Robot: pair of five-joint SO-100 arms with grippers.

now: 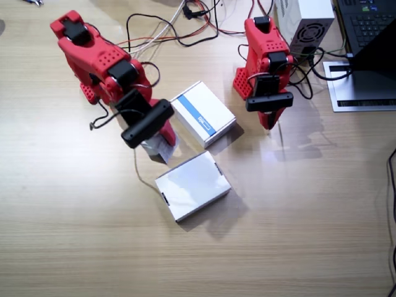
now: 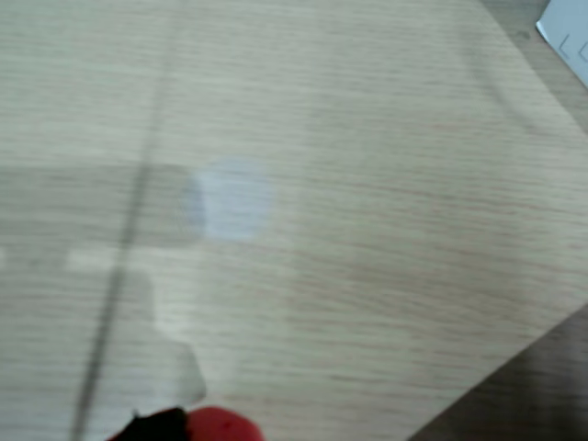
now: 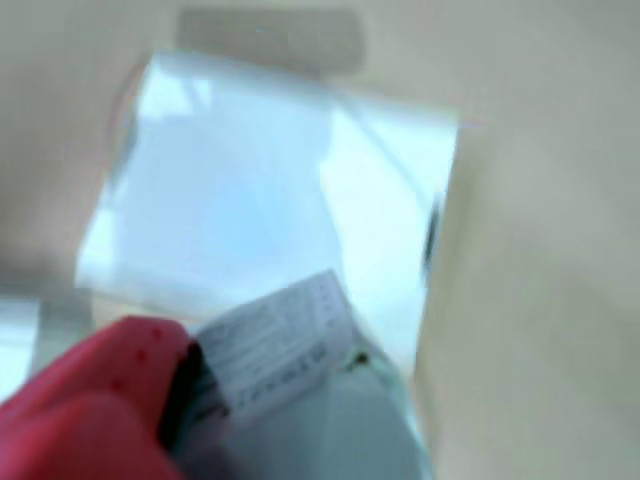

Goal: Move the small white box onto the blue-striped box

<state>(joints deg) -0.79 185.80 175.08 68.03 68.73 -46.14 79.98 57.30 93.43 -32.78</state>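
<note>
Your right gripper [image 1: 158, 143] is clamped on the small white box [image 3: 275, 355], between the blue-striped box [image 1: 202, 113] just behind it and the plain white box [image 1: 192, 185] in front. Your left gripper [image 1: 270, 120] hangs apart over bare table [image 1: 297, 235]; you cannot tell its jaws.

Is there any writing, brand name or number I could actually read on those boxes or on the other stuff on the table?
Only a large letter L on a box corner can be read.
Small white box: rows of dark print, too blurred to read.
Blue-striped box: a small mark beside the stripe, too small to read.
Plain white box: no print visible.
Laptop: the key markings are too small to read.
</note>
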